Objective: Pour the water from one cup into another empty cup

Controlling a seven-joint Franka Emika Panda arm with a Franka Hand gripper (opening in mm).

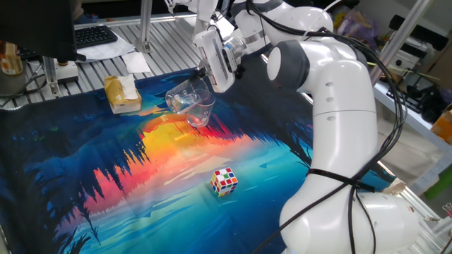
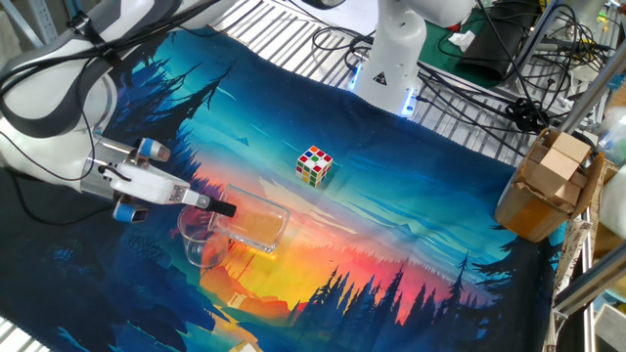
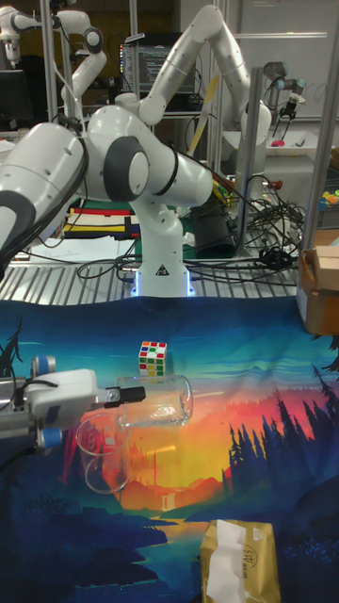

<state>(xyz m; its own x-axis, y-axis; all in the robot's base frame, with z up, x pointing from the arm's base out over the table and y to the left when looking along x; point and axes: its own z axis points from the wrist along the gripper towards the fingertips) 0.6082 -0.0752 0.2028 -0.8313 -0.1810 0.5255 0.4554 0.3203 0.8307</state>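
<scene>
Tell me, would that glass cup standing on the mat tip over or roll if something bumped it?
The standing cup looks like thin clear glass, tall for its base, so a knock near the rim would probably tip it. On its side, its round wall would likely roll. The printed mat looks like soft cloth, which may slow a roll somewhat. It also seems fragile.

Both cups [image 1: 189, 99] [image 1: 203, 109] are clear, glossy glass. The mat [image 1: 141, 176] looks like printed matt cloth. The arm [image 1: 332, 106] is smooth glossy white plastic. The table [image 2: 284, 49] shows ribbed bare metal.
</scene>
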